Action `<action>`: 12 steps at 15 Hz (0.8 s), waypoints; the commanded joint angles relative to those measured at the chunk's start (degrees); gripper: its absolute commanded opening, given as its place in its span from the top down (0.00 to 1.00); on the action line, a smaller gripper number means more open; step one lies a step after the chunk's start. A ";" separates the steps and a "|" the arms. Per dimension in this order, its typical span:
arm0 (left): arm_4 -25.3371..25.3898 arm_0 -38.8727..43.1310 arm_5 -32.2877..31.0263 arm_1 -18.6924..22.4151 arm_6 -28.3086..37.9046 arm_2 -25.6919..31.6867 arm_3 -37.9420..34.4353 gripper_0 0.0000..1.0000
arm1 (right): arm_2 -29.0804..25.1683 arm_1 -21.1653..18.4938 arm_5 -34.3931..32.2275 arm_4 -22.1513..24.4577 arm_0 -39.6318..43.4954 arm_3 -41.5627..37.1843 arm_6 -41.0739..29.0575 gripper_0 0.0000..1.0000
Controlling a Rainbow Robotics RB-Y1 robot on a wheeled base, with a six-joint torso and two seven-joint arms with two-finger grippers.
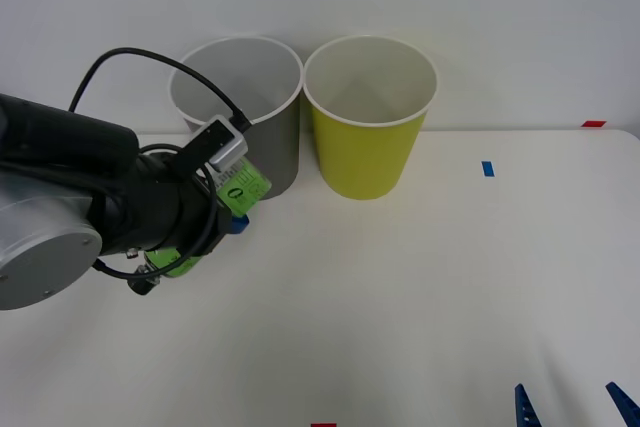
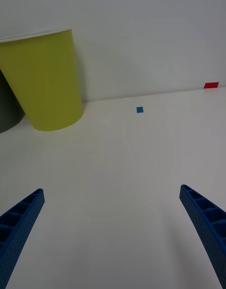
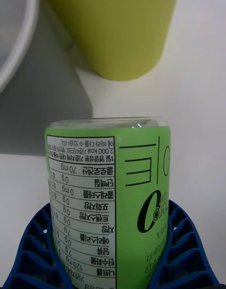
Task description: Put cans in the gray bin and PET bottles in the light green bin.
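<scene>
My left gripper (image 1: 230,212) is shut on the PET bottle (image 1: 246,185), whose bright green label (image 3: 108,199) sits between the blue fingers (image 3: 181,246). I hold it just in front of the gray bin (image 1: 275,142), on that bin's left side. Its cap is hidden. The light green bin (image 1: 365,152) stands right of the gray one, almost touching it. In the left wrist view both the light green bin (image 3: 122,30) and the gray bin (image 3: 42,96) lie beyond the bottle. My right gripper (image 1: 570,407) waits open at the table's near right corner, over bare table (image 2: 112,190).
Both bins stand at the table's back edge against a white wall. A small blue tape square (image 1: 487,168) lies right of the light green bin, and a red marker (image 1: 594,124) sits at the far right edge. The white tabletop (image 1: 400,307) spreads in front.
</scene>
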 commanded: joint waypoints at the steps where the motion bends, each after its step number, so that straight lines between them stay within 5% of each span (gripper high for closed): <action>1: 5.72 0.70 0.01 -0.05 -1.21 9.53 -2.78 1.00 | 0.00 0.00 0.00 0.00 0.00 0.00 0.00 0.00; 7: 9.33 0.52 -4.74 -1.37 -0.95 21.83 -8.14 1.00 | 0.00 0.00 0.00 0.00 0.00 0.00 0.00 0.00; 12: 11.00 -4.05 -6.76 -3.39 -0.86 25.70 -7.96 1.00 | 0.00 0.00 0.00 0.00 0.00 0.00 0.00 0.00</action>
